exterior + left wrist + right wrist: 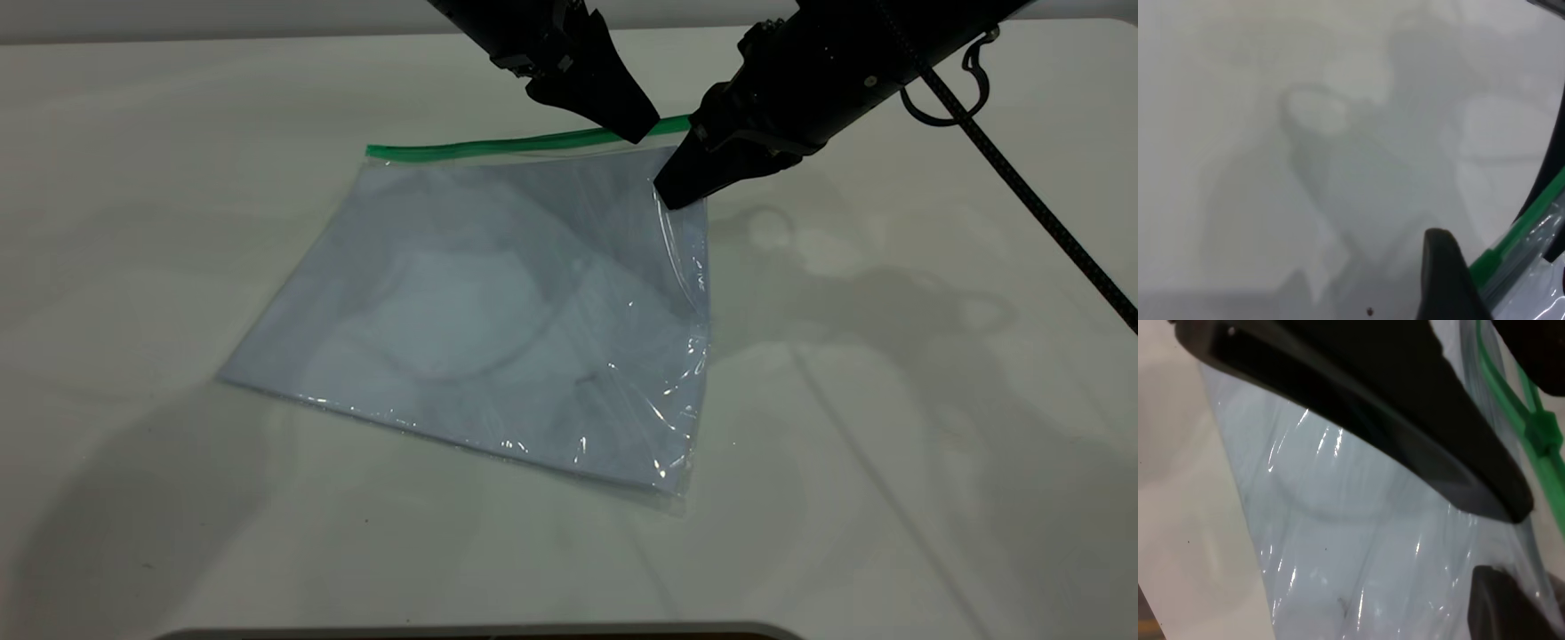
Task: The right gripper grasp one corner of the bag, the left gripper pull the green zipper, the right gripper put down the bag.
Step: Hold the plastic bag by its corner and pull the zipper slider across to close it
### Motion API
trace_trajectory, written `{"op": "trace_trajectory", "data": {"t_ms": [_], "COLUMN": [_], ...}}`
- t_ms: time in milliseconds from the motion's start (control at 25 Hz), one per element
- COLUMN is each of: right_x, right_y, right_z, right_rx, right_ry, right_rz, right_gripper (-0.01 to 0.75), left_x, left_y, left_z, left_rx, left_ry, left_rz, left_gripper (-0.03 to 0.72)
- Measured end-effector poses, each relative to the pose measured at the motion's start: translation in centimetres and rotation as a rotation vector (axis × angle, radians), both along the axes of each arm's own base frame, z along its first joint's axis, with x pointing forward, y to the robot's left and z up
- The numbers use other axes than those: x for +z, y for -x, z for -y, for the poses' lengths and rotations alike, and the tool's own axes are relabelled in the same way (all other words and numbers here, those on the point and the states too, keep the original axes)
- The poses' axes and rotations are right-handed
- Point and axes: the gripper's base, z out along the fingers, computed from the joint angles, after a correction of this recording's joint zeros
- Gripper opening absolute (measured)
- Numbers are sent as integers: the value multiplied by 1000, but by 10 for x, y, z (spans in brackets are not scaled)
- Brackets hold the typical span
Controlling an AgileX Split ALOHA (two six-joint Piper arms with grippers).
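While the right gripper (680, 191) has its tip on the bag's (498, 311) far right corner, just below the green edge, its jaws straddle the clear plastic in the right wrist view, one broad black finger (1405, 420) above the film and the other finger (1505, 607) poking in beneath it, so they look closed on that corner, and the plastic there is lifted and creased. Just beside it, the left gripper (642, 129) points down onto the green zipper (524, 142) near that same end, touching or almost touching the strip; whether its jaws are open or closed, I cannot tell, since only one dark finger (1448, 280) shows in the left wrist view, right next to the green strip (1518, 237). Over in the right wrist view, the small green slider tab (1541, 433) sits on the zipper close to the held corner. Moving outward, the zipper runs along the bag's far long edge, from the two grippers across to the left corner. The pouch is held with its zipper edge well above the white bench (889, 444), skewed at an angle, pale bluish-white paper showing through, glints along its right side. A braided black cable (1022, 187) and a dark ring loop (973, 84) trail from the right arm, at the upper right of the exterior view.
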Motion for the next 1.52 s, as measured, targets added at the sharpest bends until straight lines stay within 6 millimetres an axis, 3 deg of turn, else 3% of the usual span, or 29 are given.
{"op": "trace_trajectory", "data": {"t_ms": [320,680,1280,1520], "right_x": [0,0,1,2], "right_y": [0,-1,-3,-4], "right_z": [0,1,6,12], "right_rx": [1,-4,-20,-24], "right_ry": [-1,4,-13,-34], "right_rz": [-1,3,-5,-19], "right_gripper": [33,33,33,33], "left_x": [-14,-14,-5,-4], "left_y": [2,4,-4,-3], "left_z": [2,8,11,13], "left_rx": [0,-2,-6,-7], "left_ry": [-9,-5,2,2], "left_rz": [-23,-17,34,37], "left_gripper": [439,194,168,56]}}
